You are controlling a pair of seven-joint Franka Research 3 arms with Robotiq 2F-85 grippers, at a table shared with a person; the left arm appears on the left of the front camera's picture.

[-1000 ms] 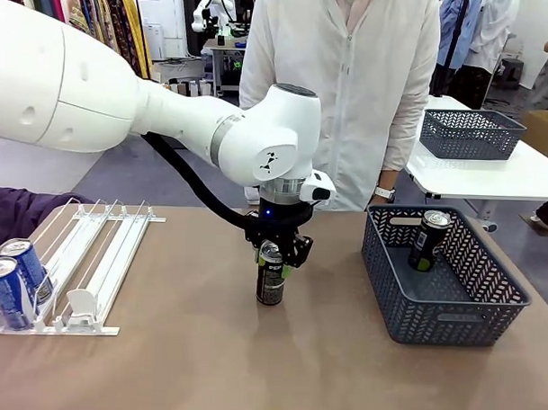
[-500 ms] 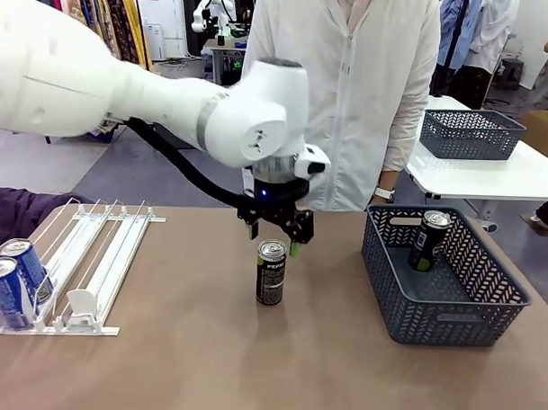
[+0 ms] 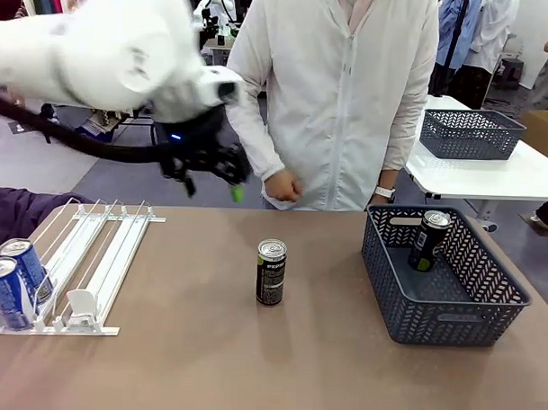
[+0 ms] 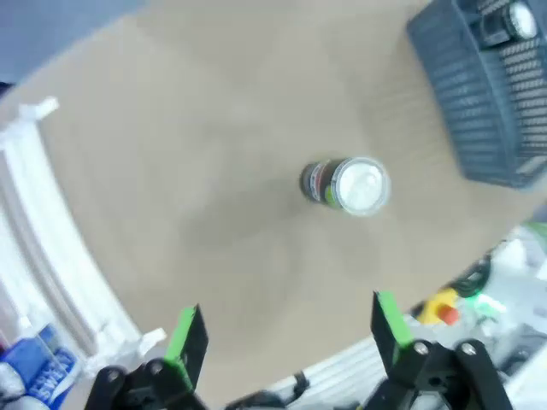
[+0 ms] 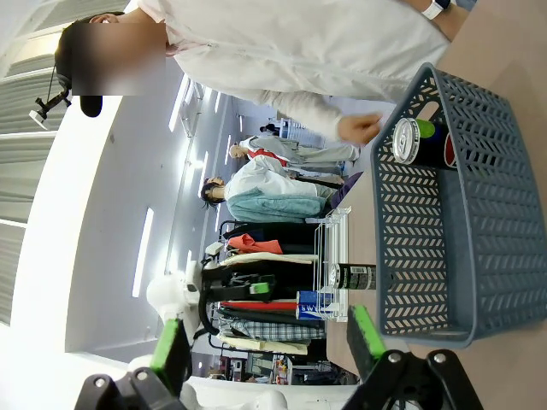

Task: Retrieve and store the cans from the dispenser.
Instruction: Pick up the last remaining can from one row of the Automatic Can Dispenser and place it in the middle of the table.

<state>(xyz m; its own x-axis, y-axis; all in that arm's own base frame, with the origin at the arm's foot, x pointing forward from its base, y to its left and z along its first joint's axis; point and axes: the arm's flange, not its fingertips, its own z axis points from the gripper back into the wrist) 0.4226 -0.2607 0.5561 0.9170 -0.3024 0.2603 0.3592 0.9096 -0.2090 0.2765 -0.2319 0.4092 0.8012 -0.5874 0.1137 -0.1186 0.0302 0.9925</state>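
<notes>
A black can with green marks (image 3: 271, 272) stands upright and alone in the middle of the table. My left gripper (image 3: 212, 178) hangs open high above the table, up and to the left of that can. From above, the left wrist view has the can (image 4: 350, 184) well beyond the spread left gripper (image 4: 286, 333). The white dispenser (image 3: 92, 262) lies at the table's left, with two blue cans (image 3: 15, 281) at its near end. My right gripper (image 5: 267, 342) is open and holds nothing, looking past the basket toward the black can (image 5: 355, 276) and the dispenser (image 5: 329, 248).
A dark grey mesh basket (image 3: 450, 310) at the table's right holds one black can (image 3: 429, 239). A person in a white shirt stands at the far edge, one hand (image 3: 282, 185) near the table's back. A second basket (image 3: 470, 134) sits on a farther table.
My left gripper opened, let go of the black can, then rose and swung to the upper left. The can stays standing at the table's middle.
</notes>
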